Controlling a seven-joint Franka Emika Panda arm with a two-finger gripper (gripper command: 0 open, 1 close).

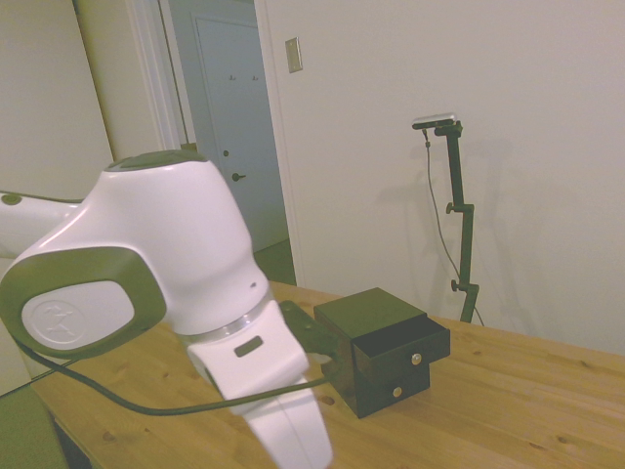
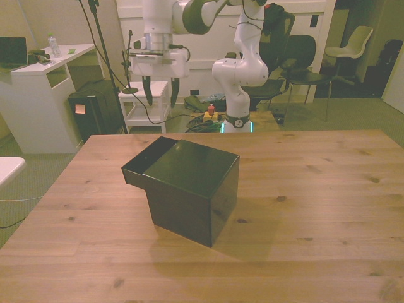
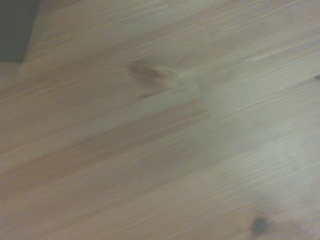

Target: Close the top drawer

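Well apart: fingers spread, off to the side of pulled-out top drawer.

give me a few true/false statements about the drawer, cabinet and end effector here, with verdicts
1. The top drawer sticks out of the cabinet. True.
2. The end effector is gripping the drawer's knob. False: it hangs in the air, well away from the cabinet and touching nothing.
3. The end effector's fingers are spread apart. True: the front view shows a clear gap between them.
4. The cabinet lies tipped on its side. False: it stands upright on the table.
5. In the front view, the drawer projects toward the front view's right. False: it projects toward the front view's left.
6. The wrist view shows mostly bare wood. True.
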